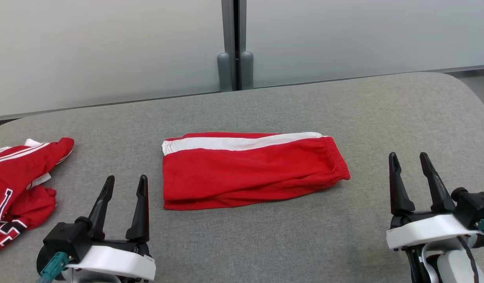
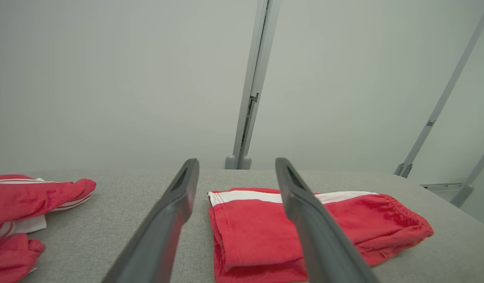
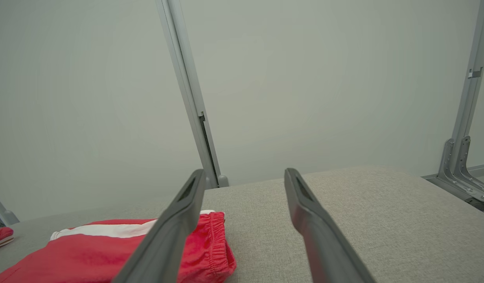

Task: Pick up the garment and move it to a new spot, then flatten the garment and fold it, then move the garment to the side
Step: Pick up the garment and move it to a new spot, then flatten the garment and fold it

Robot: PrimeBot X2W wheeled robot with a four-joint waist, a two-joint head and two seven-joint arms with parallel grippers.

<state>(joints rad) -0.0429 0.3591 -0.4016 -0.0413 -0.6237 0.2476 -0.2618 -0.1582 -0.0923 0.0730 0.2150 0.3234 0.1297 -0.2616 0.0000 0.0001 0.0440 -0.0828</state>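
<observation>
Garment [image 1: 249, 173], red and folded, lies at the counter's [image 1: 344, 243] middle. Both left hand [image 1: 126, 179] and right hand [image 1: 407, 155] stand open. Dragging it sideways one-handed could undo the fold.

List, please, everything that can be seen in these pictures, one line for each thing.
folded red cloth shorts with a white stripe: one, red and white, middle of the table
crumpled red cloth garment with white stripes: one, red and white, table's left edge
grey fabric-covered table: one, grey, under both garments
pale wall panels: two, pale grey, behind the table
grey metal post: one, grey, between the panels
left gripper: one, dark, open, left of the shorts
right gripper: one, dark, open, right of the shorts
</observation>
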